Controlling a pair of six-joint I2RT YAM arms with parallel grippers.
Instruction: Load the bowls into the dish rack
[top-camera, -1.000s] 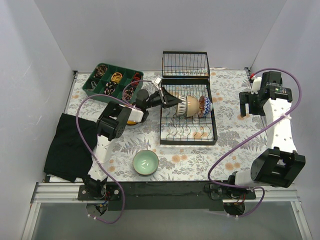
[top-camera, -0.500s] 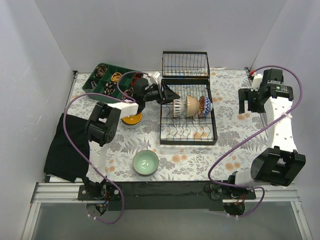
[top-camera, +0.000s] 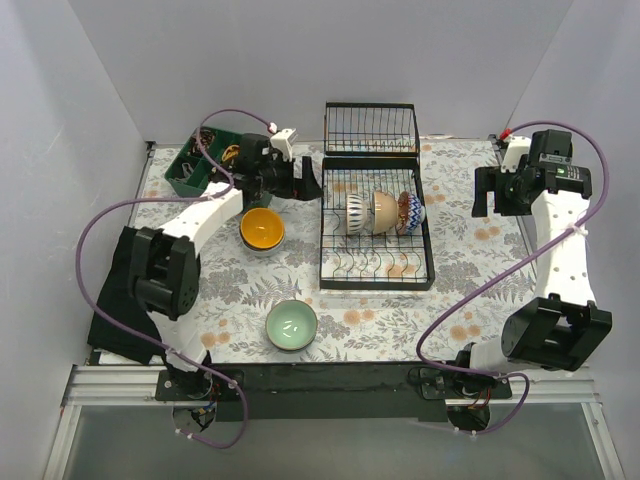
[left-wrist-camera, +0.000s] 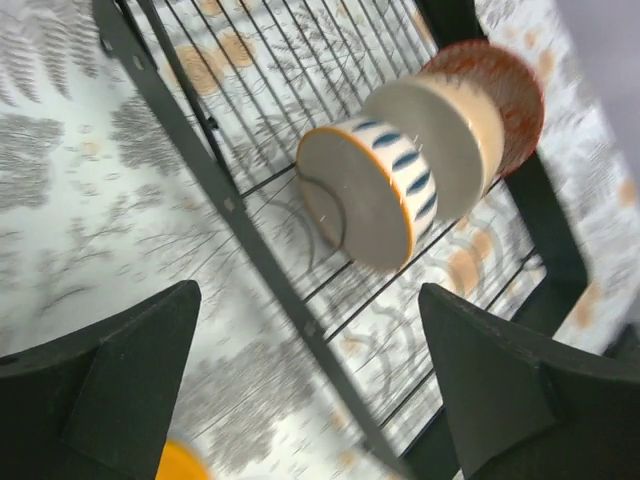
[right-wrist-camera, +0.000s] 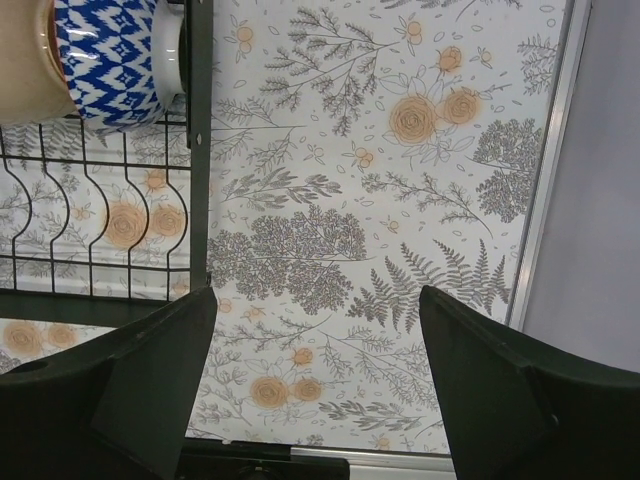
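Observation:
The black wire dish rack holds bowls on edge between its tines: a blue-striped white bowl, a beige bowl and a red-and-blue patterned one. The left wrist view shows the striped bowl, the beige bowl and a red patterned bowl beyond the rack's left rail. My left gripper hangs open and empty just left of the rack. An orange bowl and a mint bowl sit on the table. My right gripper is open over the table, right of the rack and the blue patterned bowl.
A wire basket section adjoins the rack's far end. The green compartment tray sits at the back left, partly under my left arm. A black cloth lies at the left edge. White walls close in three sides.
My left gripper has opened, let go of the striped bowl in the rack and pulled back left, out past the rack's left rail. The right arm has barely moved.

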